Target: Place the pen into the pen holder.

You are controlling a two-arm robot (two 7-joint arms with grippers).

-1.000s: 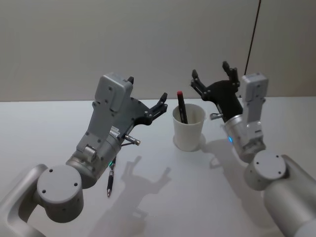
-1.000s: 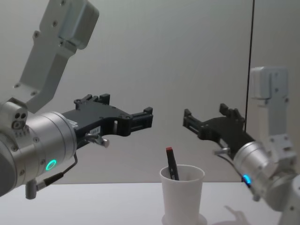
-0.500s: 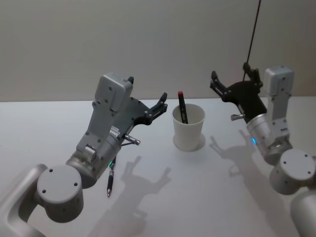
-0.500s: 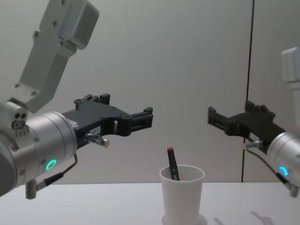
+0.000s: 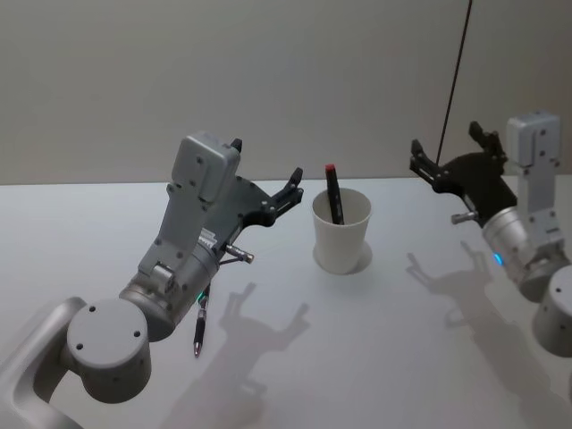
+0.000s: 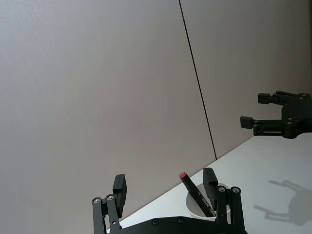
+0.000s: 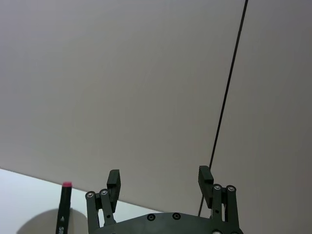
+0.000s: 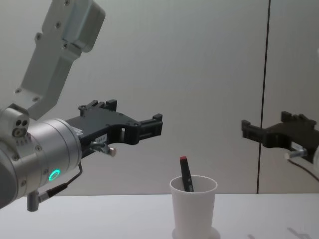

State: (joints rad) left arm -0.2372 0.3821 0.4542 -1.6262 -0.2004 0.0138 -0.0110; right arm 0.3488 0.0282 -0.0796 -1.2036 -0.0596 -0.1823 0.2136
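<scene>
The pen (image 5: 333,193), black with a red cap, stands leaning inside the white pen holder (image 5: 341,234) at mid-table, its cap above the rim. From the chest view, pen (image 8: 185,174) and pen holder (image 8: 193,208) sit low in the middle. My left gripper (image 5: 265,162) hangs open and empty just left of the pen holder, above the table. My right gripper (image 5: 447,143) is open and empty, well to the right and raised. The left wrist view has the pen (image 6: 197,194) beyond my open left gripper (image 6: 165,184). The right wrist view shows the pen (image 7: 63,209) beside my open right gripper (image 7: 159,176).
A second dark pen (image 5: 200,327) lies on the white table (image 5: 375,357) under my left arm, partly hidden by it. A plain wall with a thin dark vertical line (image 5: 456,71) closes the back.
My right gripper has drawn back to the right, away from the pen holder, staying open. The pen stays in the holder. The left arm has not moved.
</scene>
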